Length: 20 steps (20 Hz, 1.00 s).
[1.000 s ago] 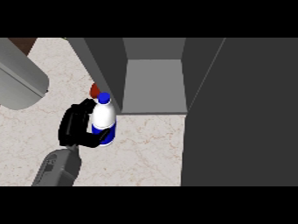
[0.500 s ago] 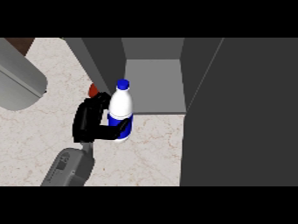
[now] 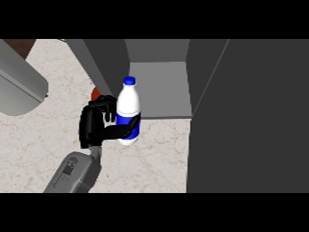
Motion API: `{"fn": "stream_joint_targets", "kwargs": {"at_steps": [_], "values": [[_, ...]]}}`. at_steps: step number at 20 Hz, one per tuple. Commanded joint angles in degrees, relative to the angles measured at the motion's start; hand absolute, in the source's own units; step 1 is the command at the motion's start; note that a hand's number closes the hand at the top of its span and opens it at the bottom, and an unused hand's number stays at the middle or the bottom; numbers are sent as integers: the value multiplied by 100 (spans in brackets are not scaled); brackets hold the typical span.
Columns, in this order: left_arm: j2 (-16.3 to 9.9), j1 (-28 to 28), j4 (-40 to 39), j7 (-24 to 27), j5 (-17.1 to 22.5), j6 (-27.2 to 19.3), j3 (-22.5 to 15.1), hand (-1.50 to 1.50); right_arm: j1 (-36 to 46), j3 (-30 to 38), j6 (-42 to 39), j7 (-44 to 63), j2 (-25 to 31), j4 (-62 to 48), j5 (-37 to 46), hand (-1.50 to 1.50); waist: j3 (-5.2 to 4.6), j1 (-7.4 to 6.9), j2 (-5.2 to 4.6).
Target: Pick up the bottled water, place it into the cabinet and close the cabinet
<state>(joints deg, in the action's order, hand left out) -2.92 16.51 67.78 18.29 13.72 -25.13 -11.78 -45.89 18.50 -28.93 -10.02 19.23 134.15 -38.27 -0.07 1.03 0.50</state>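
Observation:
The bottled water (image 3: 128, 106), white with a blue cap and a blue label, stands upright in my left hand (image 3: 94, 123), whose fingers and thumb are curled round its lower half. It hovers over the counter just in front of the left part of the cabinet's opening (image 3: 158, 88), with its cap well above the cabinet's floor edge. The cabinet is open, and its dark door (image 3: 257, 118) swings out to the right. My right hand does not show.
A thick grey rounded object stands in the upper left corner. A small red object (image 3: 94, 94) peeks out behind my left hand, beside the cabinet's left wall (image 3: 106, 63). The marbled counter (image 3: 30, 149) spreads to the left and front.
My left hand has carried the bottle up and to the right, from beside the cabinet's left wall to the front of its opening.

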Motion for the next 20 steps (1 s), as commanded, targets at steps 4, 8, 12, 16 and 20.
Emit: {"fn": "stream_joint_targets", "kwargs": {"at_steps": [4,8,12,16,20], "values": [[274,1217,-658,-636,-260,-343,-358,150,-133,67,76,280,180,555,-673,-150,-5,245,-89],[75,1504,-802,-835,-192,-265,-36,150,-6,-6,69,132,142,434,-554,-150,-8,377,-118],[56,1684,-733,-1057,-336,-561,-90,150,-37,-119,13,143,172,359,-514,-150,-1,427,-104],[185,1904,-959,-874,-411,-751,-27,150,133,-244,-51,100,241,238,-492,-150,-5,506,-147],[-40,2041,-1152,-826,-363,-672,211,150,107,-289,-12,98,227,354,-415,-150,-12,553,-150]]}}
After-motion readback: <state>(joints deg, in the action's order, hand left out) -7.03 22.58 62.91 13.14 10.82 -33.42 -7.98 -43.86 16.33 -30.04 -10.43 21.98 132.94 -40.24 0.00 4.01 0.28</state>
